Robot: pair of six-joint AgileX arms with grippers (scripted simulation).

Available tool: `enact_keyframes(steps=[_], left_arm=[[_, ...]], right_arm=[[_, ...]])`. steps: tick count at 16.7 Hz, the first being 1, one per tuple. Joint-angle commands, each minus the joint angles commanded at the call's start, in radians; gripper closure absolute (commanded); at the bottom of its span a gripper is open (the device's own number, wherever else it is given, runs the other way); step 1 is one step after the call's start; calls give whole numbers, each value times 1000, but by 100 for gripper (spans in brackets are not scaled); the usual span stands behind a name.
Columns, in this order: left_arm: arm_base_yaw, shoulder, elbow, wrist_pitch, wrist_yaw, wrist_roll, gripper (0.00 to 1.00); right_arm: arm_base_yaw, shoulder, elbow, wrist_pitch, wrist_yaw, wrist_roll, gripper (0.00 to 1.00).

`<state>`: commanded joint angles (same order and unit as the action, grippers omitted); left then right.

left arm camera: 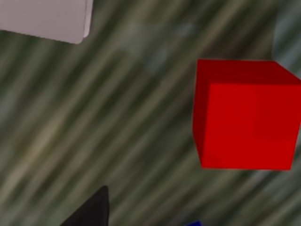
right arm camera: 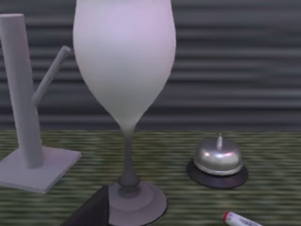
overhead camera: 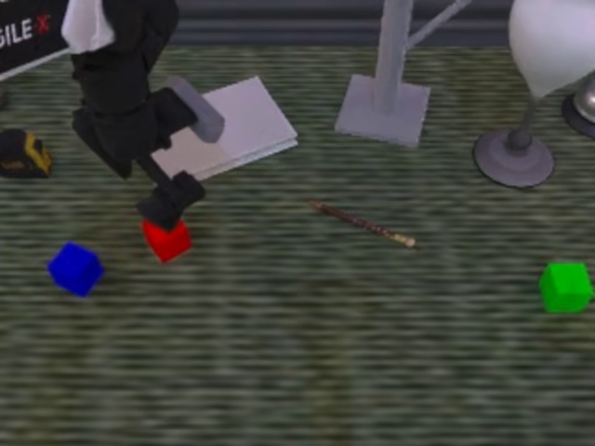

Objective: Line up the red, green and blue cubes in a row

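The red cube lies left of centre, and in the left wrist view the red cube rests on the mat with nothing touching it. My left gripper hangs open just above its far side; one dark finger shows, apart from the cube. The blue cube sits further left, and the green cube lies at the far right. My right arm is outside the top view; its wrist view shows one dark finger, open on nothing.
A white pad lies behind the left arm. A grey stand, a wine glass and a bell stand at the back right. A thin wooden stick lies mid-table and a black-and-yellow object at far left.
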<state>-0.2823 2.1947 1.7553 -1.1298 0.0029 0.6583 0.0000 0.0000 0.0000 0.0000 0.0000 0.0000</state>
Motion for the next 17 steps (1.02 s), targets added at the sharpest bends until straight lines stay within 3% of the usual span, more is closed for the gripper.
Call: enact_keyframes(steps=[3,9,14,17], left_arm=[[-3,17,-28,40,0,3,0],[-4,112,-154,270,1,3,0],[-4,125,-167,290,1,4,0],[-4,125,-167,290,1,4,23]], right_arm=[[0,0,0,0,0,0,0],[0,0,0,0,0,0,0],[0,0,0,0,0,0,0],[0,0,0,0,0,0,0]])
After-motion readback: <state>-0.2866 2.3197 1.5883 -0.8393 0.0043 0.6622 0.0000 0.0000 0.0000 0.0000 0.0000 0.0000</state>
